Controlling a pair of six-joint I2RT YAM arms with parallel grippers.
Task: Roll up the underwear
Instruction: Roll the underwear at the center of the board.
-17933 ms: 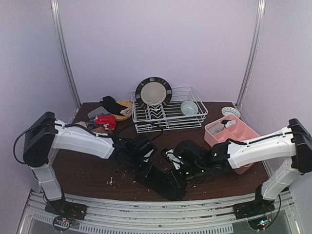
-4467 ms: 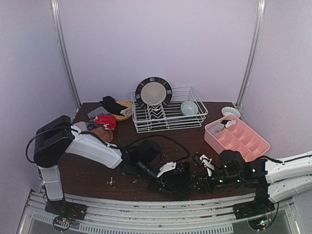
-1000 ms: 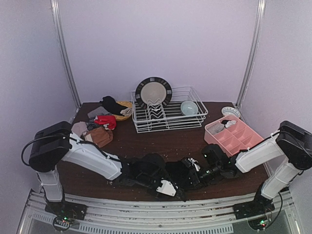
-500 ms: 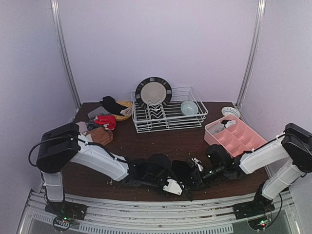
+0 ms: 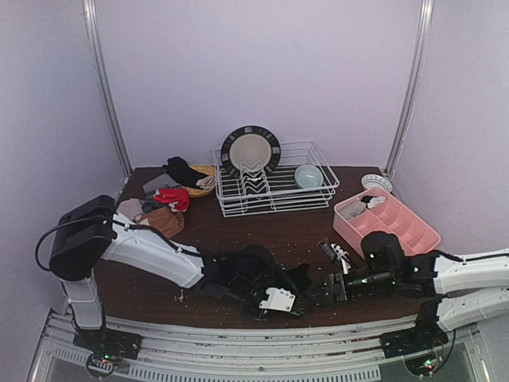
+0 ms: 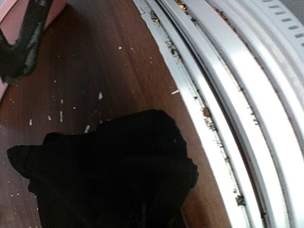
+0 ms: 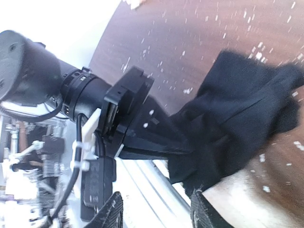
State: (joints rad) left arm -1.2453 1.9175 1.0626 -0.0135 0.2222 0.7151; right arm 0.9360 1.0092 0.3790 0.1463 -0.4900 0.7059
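One black underwear point(image 5: 300, 278) lies bunched near the table's front edge. My left gripper point(image 5: 293, 288) is shut on it: in the right wrist view its fingers point(image 7: 164, 142) pinch the cloth's point(image 7: 237, 118) near edge. In the left wrist view the cloth point(image 6: 109, 171) hides my own fingers. My right gripper point(image 5: 331, 287) sits just right of the cloth, open, with nothing between its fingers point(image 7: 110, 214). More underwear is piled at the back left: red point(image 5: 172, 197), brown point(image 5: 164, 222) and black point(image 5: 182, 169).
A pink compartment tray point(image 5: 406, 232) stands at the right. A white dish rack point(image 5: 314, 195) with a plate point(image 5: 250, 150) and a bowl point(image 5: 308, 175) is at the back. The metal rail point(image 6: 228, 95) runs right beside the cloth. Crumbs dot the wood.
My left gripper has shut on the black underwear. My right gripper has opened, let the cloth go and drawn back to the right.
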